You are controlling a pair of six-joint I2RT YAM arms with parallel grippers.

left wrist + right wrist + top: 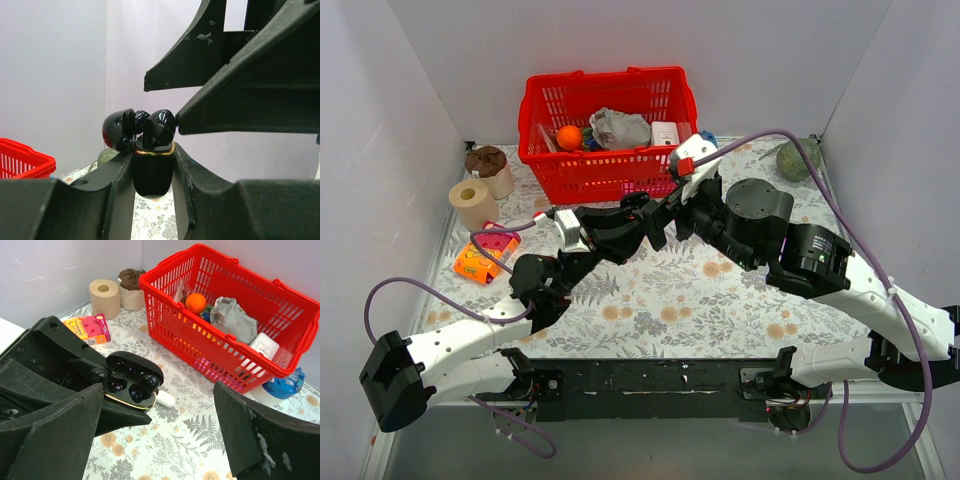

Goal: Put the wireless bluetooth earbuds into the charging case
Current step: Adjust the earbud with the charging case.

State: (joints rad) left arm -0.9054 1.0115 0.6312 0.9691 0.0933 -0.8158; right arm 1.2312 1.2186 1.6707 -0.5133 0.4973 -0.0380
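Observation:
My left gripper is shut on the black charging case, holding it upright above the table. The lid hangs open to one side. The case also shows in the right wrist view, open, with a gold rim. The earbuds lie in its top; one stands a little higher than the other. My right gripper is open and empty, its fingers close above and beside the case. In the top view both grippers, left and right, meet at mid-table.
A red basket with several items stands at the back. A white pill-shaped case lies on the floral cloth below the grippers. A toilet roll, a brown-topped jar and an orange-pink packet are at the left. A green object is back right.

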